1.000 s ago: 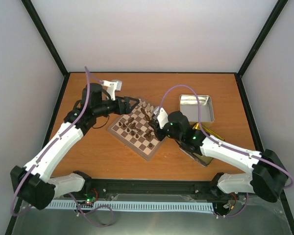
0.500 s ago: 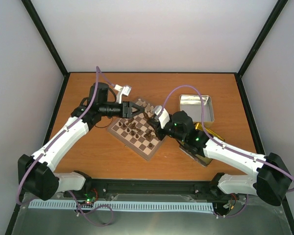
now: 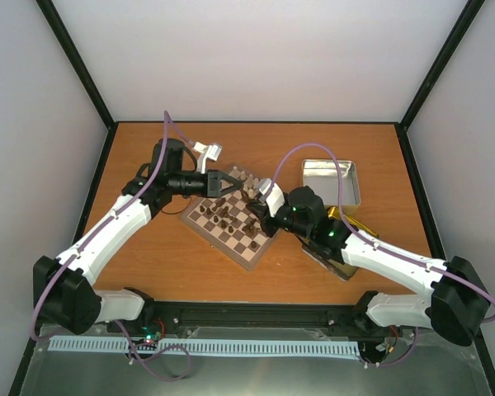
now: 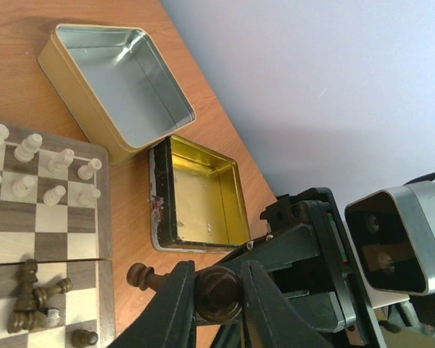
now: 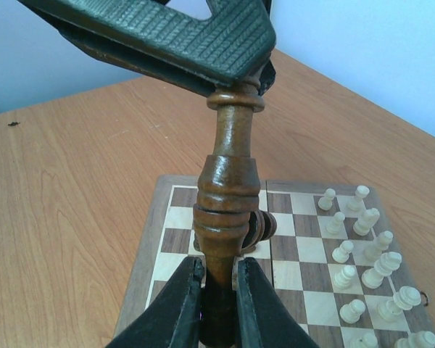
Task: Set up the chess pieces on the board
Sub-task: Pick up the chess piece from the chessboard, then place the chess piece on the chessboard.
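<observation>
Dark piece [image 5: 225, 196] clamped at both ends: left gripper [image 4: 219, 293] and right gripper [image 5: 219, 297] both closed on it. Cream men [image 4: 55, 194] ranked; dark men [image 4: 32, 297] heaped on board [image 3: 243, 247], looks mostly unplaced.

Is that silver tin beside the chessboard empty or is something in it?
Empty: the silver tin shows only bare metal inside.

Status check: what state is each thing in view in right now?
left gripper: shut on one end of the held dark piece
right gripper: shut on its other end
held dark piece: off the board, clamped at both ends
other dark chess pieces: heaped mid-board, some fallen
cream chessmen: upright, two rows
board: unfolded, flat
silver tin: open, empty
gold tin: open, empty
</observation>
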{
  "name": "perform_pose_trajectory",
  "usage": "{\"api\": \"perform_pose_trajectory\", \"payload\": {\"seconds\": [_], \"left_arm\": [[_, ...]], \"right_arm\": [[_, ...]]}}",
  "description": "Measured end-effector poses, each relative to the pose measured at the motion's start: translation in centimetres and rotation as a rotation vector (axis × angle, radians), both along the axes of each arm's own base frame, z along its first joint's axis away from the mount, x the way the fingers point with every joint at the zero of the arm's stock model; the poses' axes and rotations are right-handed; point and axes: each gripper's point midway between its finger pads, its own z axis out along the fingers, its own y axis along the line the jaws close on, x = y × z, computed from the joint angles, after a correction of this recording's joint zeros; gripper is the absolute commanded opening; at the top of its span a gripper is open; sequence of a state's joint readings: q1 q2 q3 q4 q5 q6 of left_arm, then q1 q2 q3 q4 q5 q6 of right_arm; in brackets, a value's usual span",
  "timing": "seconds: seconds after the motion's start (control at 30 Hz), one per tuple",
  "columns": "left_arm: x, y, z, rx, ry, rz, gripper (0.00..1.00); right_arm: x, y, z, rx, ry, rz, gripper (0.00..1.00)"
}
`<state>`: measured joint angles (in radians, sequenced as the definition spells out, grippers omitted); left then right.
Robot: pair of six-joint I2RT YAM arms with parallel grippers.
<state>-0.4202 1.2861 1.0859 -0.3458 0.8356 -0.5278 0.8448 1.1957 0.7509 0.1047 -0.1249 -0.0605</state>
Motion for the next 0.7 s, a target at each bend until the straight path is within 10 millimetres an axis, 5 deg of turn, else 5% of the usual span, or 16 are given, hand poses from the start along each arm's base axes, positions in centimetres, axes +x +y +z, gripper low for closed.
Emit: {"api": "perform_pose_trajectory", "payload": {"seconds": [0.3,0.53,0.7], "left_arm": [[0.8,1.8,-1.3,0.087,-0.087,0.118,0.0],[1.7,6.6,-2.9,0.278,-0.242,0.385,0.01],[0.7,6.7,-5.6,0.396,-0.284,0.431,0.01]], "right_arm": [[0.7,0.6,-0.9,-0.005,0.101,-0.037,0.08],[3.4,0.6,-5.1,-0.096,0.375,-0.22,0.1],[3.8,-0.3,-7.8,-0.107,0.584,-0.337,0.11]]}}
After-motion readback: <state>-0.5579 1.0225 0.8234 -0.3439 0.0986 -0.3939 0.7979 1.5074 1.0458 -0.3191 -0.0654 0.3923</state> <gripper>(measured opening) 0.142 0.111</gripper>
